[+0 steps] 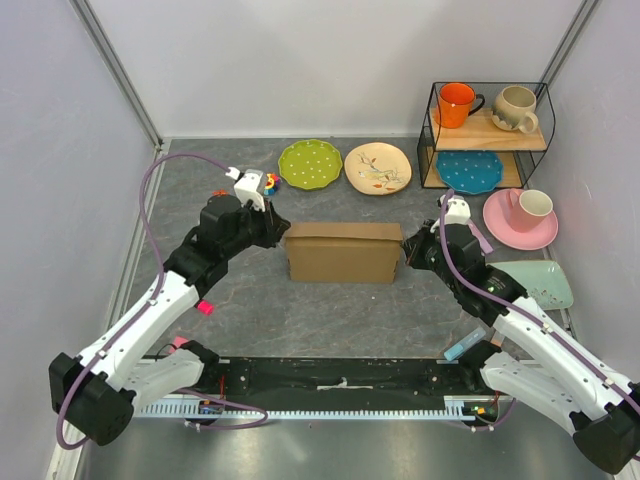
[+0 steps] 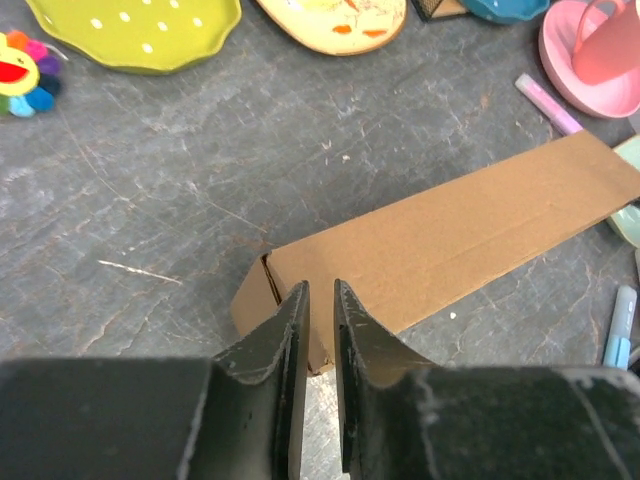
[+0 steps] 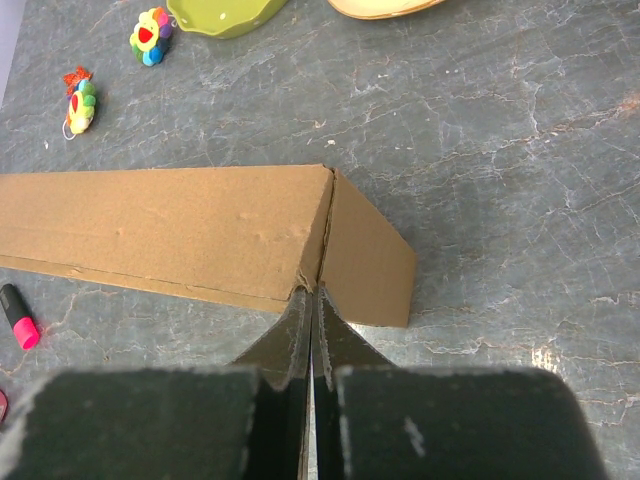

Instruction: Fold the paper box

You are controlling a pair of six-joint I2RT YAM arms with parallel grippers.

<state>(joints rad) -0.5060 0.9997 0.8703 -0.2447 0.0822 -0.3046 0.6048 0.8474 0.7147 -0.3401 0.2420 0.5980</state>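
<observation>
the paper box (image 1: 342, 252) is sitting as a long, low block in the middle of the worktop (image 1: 250, 320), its long side facing the arms. the left gripper (image 2: 320, 290) is reaching in at the box's left end. its jaws are standing slightly apart over that end's top corner, and the gap is too narrow to tell whether any cardboard is caught in it. the right gripper (image 3: 311, 297) is meeting the box's right end, jaws pressed together, their tips touching the seam where the long face and the end flap join. the black gripper bodies are filling the bottom of both wrist views, so the box's near foot is going unseen there. near the box's left end, a pink marker (image 3: 20, 318) is being partly hidden by the left arm. right of the box, a pale green dish (image 1: 545, 283) is lying partly under the right arm. behind the box, a green plate (image 1: 310, 163) and a cream plate (image 1: 377, 167) are lying side by side.
</observation>
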